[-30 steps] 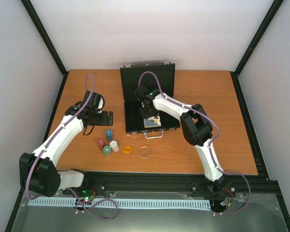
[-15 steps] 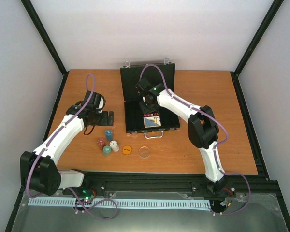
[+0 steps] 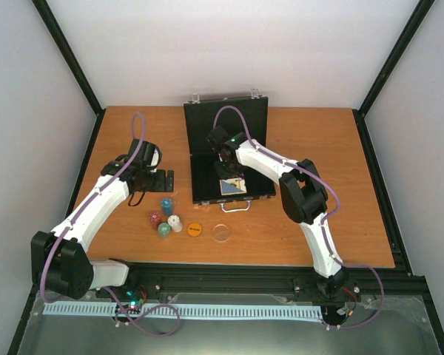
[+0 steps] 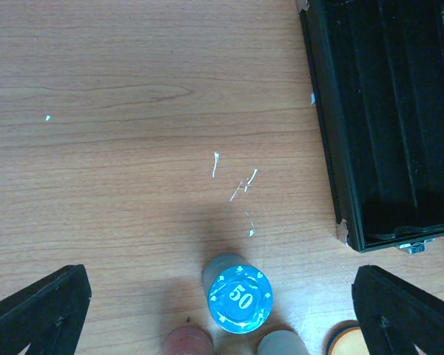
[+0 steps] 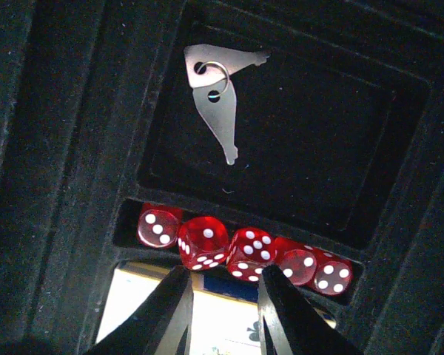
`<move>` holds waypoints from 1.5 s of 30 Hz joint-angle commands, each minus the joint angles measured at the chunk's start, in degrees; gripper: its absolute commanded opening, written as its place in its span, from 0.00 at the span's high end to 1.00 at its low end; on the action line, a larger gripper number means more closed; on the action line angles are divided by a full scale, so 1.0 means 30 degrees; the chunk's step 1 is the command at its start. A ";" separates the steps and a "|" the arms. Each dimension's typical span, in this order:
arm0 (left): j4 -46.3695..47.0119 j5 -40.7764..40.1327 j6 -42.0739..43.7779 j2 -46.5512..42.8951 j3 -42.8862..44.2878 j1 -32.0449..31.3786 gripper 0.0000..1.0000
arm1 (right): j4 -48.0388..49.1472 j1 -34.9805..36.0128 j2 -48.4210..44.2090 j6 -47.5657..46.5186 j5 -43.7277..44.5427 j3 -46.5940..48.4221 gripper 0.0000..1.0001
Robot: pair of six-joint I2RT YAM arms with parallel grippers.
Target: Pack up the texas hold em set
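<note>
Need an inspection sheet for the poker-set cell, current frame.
surface: wooden table, faint scuffs.
job's things: briefcase open; card deck, red dice, keys inside; blue stack, red stack, white stack, green stack, orange disc, clear disc outside.
clutter: nothing seen.
grippers: left gripper open near blue stack; right gripper narrowly open over dice, empty.
cables: purple cables along both arms.
surroundings: white walls, black frame.

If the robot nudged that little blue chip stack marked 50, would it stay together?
Probably not: the blue chip stack stands upright on the smooth wooden table, so a sideways push may topple or scatter it. Its round chips would then likely roll away. Squeezed evenly from both sides, it might hold together.
</note>
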 commanded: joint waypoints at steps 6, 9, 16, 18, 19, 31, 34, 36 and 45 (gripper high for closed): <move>0.0236 -0.0038 0.0079 0.0150 0.0224 -0.0039 0.00 | 0.0567 -0.0173 0.0452 -0.0426 0.0522 0.0247 0.75; 0.0250 -0.0081 0.0083 0.0154 0.0202 -0.0054 0.00 | 0.0762 -0.0161 0.0452 -0.0513 0.0377 0.0324 0.74; 0.0345 -0.0078 0.0014 0.0247 0.0131 -0.0050 0.00 | 0.0315 -0.0033 0.1126 -0.0899 0.0214 0.1176 0.74; 0.0376 -0.0111 0.0019 0.0291 0.0129 -0.0054 0.00 | 0.0193 0.0011 0.1258 -0.0963 0.0188 0.1319 0.74; 0.0371 -0.0097 0.0021 0.0316 0.0103 -0.0054 0.00 | 0.0196 0.0055 0.1268 -0.0960 0.0207 0.1347 0.74; 0.0379 -0.0185 0.0298 0.0607 0.0324 -0.0054 0.00 | 0.0119 0.0162 0.2359 -0.0859 0.2191 0.1386 0.75; 0.0337 -0.0232 0.0365 0.0588 0.0297 -0.0052 0.00 | -0.0045 0.0164 0.2542 -0.0714 0.2666 0.1447 0.75; 0.0353 -0.0256 0.0396 0.0559 0.0262 -0.0057 0.00 | 0.0067 0.0170 0.2391 -0.0734 0.2546 0.1374 0.75; 0.0333 -0.0227 0.0486 0.0556 0.0270 -0.0053 0.00 | 0.1032 0.0162 0.0722 -0.1877 0.1110 0.1299 0.73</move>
